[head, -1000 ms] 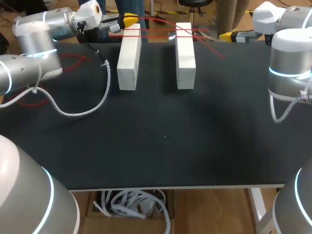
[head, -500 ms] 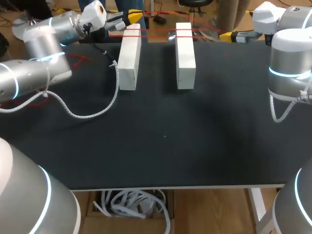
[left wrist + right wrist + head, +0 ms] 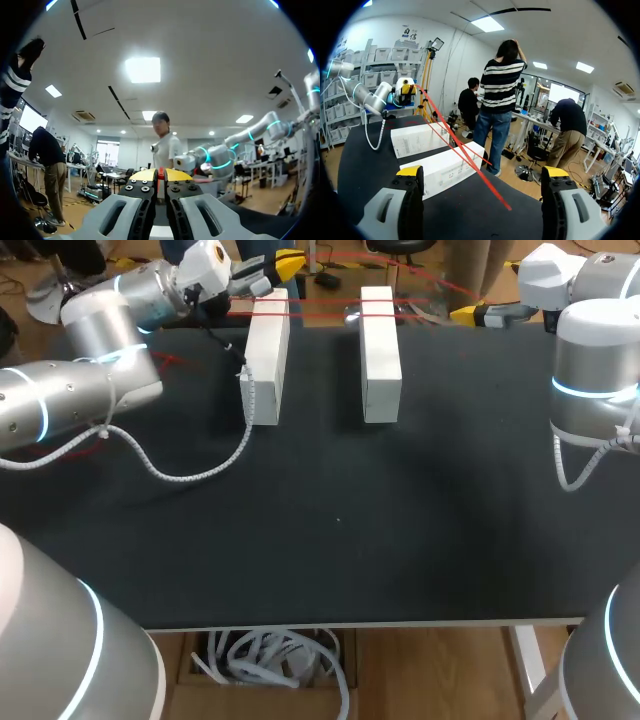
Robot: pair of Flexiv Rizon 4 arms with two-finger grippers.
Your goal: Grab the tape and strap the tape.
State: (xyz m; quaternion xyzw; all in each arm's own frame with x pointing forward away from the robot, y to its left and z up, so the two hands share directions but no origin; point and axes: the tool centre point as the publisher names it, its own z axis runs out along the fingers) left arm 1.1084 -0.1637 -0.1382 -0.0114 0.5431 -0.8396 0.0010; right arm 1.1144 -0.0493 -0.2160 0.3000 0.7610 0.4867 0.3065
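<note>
Tape (image 3: pixel 160 176), a thin red strip, is pinched between the left jaws, which are closed tight on it. Their two yellow tips (image 3: pixel 145 175) press together with only the red edge showing between them. In the head view these tips (image 3: pixel 285 260) hang past the far edge of the table (image 3: pixel 340 520), just beyond the far end of the left white block (image 3: pixel 265 360), at the end of the left arm (image 3: pixel 100 350).

The right jaws are spread wide and hold nothing. Each yellow tip (image 3: pixel 411 171) stands well apart from the other, and neither touches the tape. Seen from the right wrist, a red strand (image 3: pixel 465 150) slants down from the left arm's tips, crosses the nearer block (image 3: pixel 445 170) and reaches toward the table ahead of the open jaws.

From above, red bands (image 3: pixel 320 308) cross the far ends of both blocks, the right one (image 3: pixel 380 355) lying parallel to the left. The right arm (image 3: pixel 590 350) stands at the table's far right corner.
</note>
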